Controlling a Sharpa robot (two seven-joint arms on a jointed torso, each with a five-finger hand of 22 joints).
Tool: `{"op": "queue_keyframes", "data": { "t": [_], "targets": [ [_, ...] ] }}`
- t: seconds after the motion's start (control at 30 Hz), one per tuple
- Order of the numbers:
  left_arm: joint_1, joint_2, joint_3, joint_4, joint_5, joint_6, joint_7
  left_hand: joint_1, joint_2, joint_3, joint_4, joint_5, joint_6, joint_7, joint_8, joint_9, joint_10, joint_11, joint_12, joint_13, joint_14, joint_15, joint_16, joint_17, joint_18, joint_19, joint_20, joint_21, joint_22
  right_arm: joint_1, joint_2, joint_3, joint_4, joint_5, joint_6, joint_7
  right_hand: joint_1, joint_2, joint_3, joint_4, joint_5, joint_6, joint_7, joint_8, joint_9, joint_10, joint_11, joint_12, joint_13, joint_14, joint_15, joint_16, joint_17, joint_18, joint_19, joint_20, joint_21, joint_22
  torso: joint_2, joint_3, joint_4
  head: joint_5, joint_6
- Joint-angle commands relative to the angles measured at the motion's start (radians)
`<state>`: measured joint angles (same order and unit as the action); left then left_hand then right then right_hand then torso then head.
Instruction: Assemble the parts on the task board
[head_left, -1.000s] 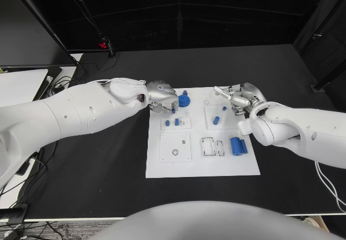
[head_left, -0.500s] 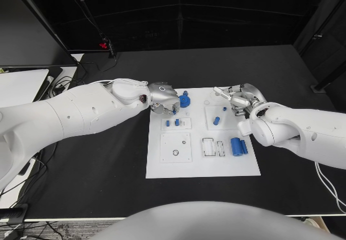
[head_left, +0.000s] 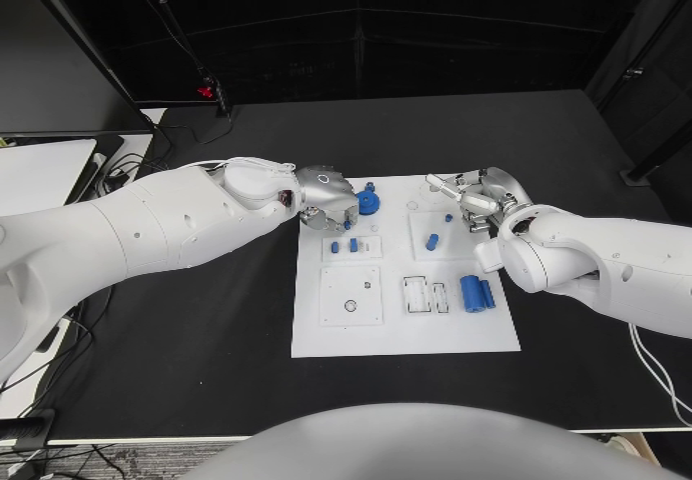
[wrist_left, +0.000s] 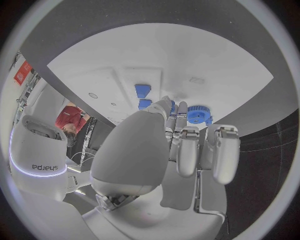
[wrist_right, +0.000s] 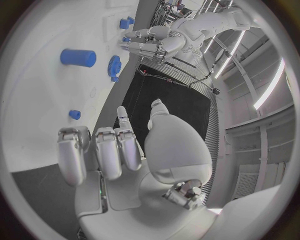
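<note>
- Left hand: at the far left corner of the task board, fingers bunched together and pointing down at the board. A small blue peg sits at the fingertips; cannot tell whether it is pinched or only touched.
- Blue gear: just beside the left hand, toward the board's middle, along the far edge.
- Two short blue pegs: standing in the board just nearer than the left hand.
- Right hand: over the board's far right corner, fingers loosely spread, holding nothing.
- Blue cylinder: standing on the board just nearer than the right hand.
- Two larger blue cylinders: side by side at the board's right edge, nearer still.
- Board lies on the black counter.
</note>
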<state>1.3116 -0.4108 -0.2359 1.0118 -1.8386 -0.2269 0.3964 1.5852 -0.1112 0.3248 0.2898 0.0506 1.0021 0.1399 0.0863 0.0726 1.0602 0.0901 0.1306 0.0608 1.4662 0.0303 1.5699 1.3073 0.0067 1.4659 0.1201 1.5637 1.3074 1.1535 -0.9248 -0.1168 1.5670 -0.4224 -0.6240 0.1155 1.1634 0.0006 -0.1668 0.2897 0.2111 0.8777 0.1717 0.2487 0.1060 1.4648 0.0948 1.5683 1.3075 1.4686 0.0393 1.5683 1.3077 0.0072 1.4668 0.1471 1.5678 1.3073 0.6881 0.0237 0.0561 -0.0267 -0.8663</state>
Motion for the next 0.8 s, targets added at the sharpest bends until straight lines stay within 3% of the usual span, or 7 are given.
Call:
{"op": "queue_keyframes", "data": {
  "t": [0.03, 0.4, 0.67, 0.73, 0.8],
  "targets": [
    [0.0, -0.001, 0.0, -0.001, -0.005, -0.023, -0.01, -0.02, -0.022, -0.019, 0.0, 0.006, -0.015, 0.002, -0.004, -0.002, 0.001, 0.008, -0.003, 0.002, 0.105, 0.009, 0.001, 0.263, 0.001, 0.083, 0.013, -0.016, 0.254, 0.001, 0.0, 0.0, 0.001, -0.002, 0.008, 0.003, 0.004, 0.003, -0.006, -0.001, 0.007, -0.007, 0.001, 0.007, 0.001, 0.106, 0.005, 0.003, 0.263, 0.102, 0.002, 0.002, 0.263, -0.005, 0.098, 0.004, -0.004, 0.26, 0.0, -0.0001, 0.0005, 0.001, 0.002],
    [0.0, -0.005, 0.0, -0.014, -0.005, -0.139, -0.038, -0.061, -0.031, -0.039, 0.0, 0.011, -0.033, 0.012, -0.004, -0.003, 0.009, 0.012, 0.001, 0.003, 0.105, 0.009, 0.001, 0.263, 0.003, 0.075, 0.017, -0.025, 0.25, 0.001, 0.003, 0.0, 0.0, -0.002, 0.013, 0.002, 0.005, 0.004, -0.007, -0.001, 0.007, -0.007, 0.001, 0.009, 0.002, 0.106, 0.005, 0.003, 0.263, 0.102, 0.002, 0.002, 0.263, -0.005, 0.098, 0.004, -0.003, 0.261, 0.001, -0.0002, 0.0006, 0.002, 0.003],
    [0.001, -0.026, 0.0, -0.012, -0.005, -0.217, -0.061, -0.067, -0.029, -0.039, -0.001, 0.012, -0.088, 0.012, -0.019, -0.007, 0.006, 0.014, 0.0, 0.002, 0.098, 0.01, -0.005, 0.247, 0.01, 0.056, 0.018, -0.048, 0.241, 0.001, 0.0, 0.0, 0.001, -0.002, 0.013, 0.004, 0.005, 0.004, -0.007, -0.001, 0.007, -0.007, 0.001, 0.009, 0.002, 0.106, 0.005, 0.003, 0.263, 0.102, 0.002, 0.002, 0.263, -0.005, 0.098, 0.004, -0.003, 0.26, 0.0, -0.0001, 0.0013, -0.002, 0.003],
    [0.002, -0.04, 0.0, -0.005, -0.005, -0.231, -0.064, -0.07, -0.03, -0.04, -0.001, 0.012, -0.1, 0.009, -0.015, -0.006, -0.001, 0.011, -0.002, 0.002, 0.075, 0.007, -0.031, 0.185, 0.017, 0.034, 0.017, -0.074, 0.231, 0.001, -0.002, 0.0, 0.002, -0.003, 0.009, 0.008, 0.005, 0.004, -0.007, -0.001, 0.007, -0.007, 0.001, 0.009, 0.002, 0.106, 0.005, 0.003, 0.263, 0.102, 0.002, 0.002, 0.263, -0.004, 0.096, 0.004, -0.006, 0.259, 0.0, 0.0007, 0.001, -0.003, 0.004],
    [0.006, -0.067, 0.0, 0.011, -0.005, -0.245, -0.067, -0.079, -0.033, -0.043, -0.001, 0.012, -0.106, 0.005, -0.009, -0.004, -0.001, 0.004, 0.0, 0.003, 0.022, -0.001, -0.098, 0.056, 0.028, 0.002, 0.013, -0.113, 0.216, 0.001, -0.007, 0.001, 0.007, -0.003, 0.003, 0.018, 0.006, 0.004, -0.008, -0.001, 0.007, -0.007, 0.001, 0.009, 0.002, 0.106, 0.005, 0.003, 0.263, 0.102, 0.003, 0.002, 0.263, -0.003, 0.093, 0.004, -0.009, 0.258, -0.001, 0.0008, -0.0002, 0.0, 0.004]
  ]
}}
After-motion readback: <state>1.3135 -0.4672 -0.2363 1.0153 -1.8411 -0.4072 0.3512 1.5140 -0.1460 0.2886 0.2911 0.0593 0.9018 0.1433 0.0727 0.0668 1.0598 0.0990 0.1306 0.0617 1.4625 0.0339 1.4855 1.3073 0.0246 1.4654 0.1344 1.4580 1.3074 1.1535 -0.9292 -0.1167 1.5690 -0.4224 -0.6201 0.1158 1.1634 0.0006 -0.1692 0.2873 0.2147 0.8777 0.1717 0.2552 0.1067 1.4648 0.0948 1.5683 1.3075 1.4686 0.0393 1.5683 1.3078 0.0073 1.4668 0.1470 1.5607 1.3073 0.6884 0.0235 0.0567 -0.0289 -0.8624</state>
